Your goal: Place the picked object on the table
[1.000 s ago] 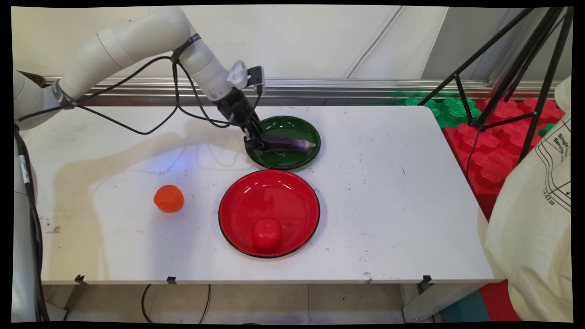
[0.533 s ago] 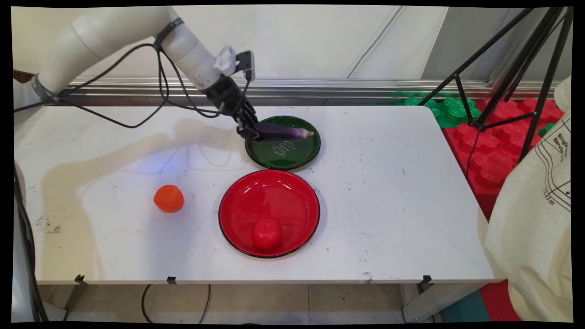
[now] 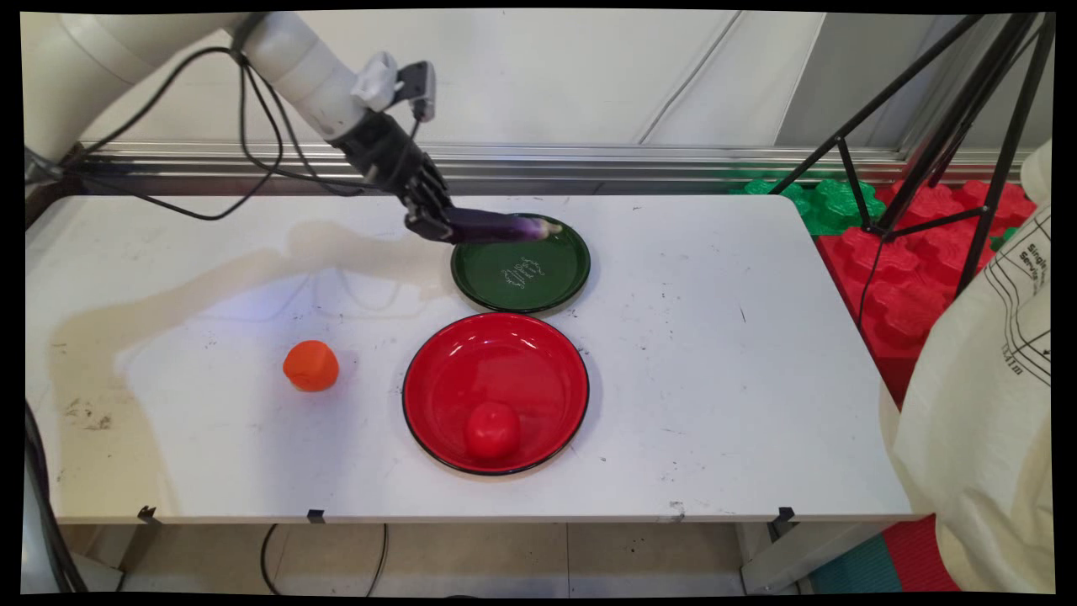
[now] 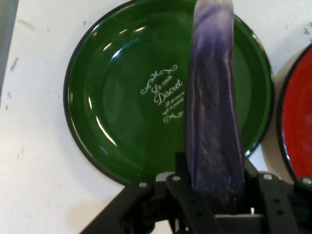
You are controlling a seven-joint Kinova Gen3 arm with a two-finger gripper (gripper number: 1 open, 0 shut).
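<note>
My gripper (image 3: 431,225) is shut on one end of a long purple eggplant (image 3: 496,226), which it holds level in the air above the far rim of the green plate (image 3: 522,290). In the hand view the eggplant (image 4: 213,102) runs up from between the black fingers (image 4: 181,192) and crosses the green plate (image 4: 112,107), whose middle carries white lettering. Nothing lies on the green plate. In front of it is a red plate (image 3: 505,362) with a red tomato (image 3: 491,430) near its front edge; its rim (image 4: 287,126) shows at the hand view's right.
An orange fruit (image 3: 310,365) lies on the white table (image 3: 715,379) left of the red plate. A black tripod (image 3: 925,126) and red and green foam blocks (image 3: 909,252) stand off the table's right end, where a person in a cream shirt (image 3: 984,396) is close.
The gripper has lifted the eggplant off the green plate and carried it up and back to the left. The plate now lies bare.
</note>
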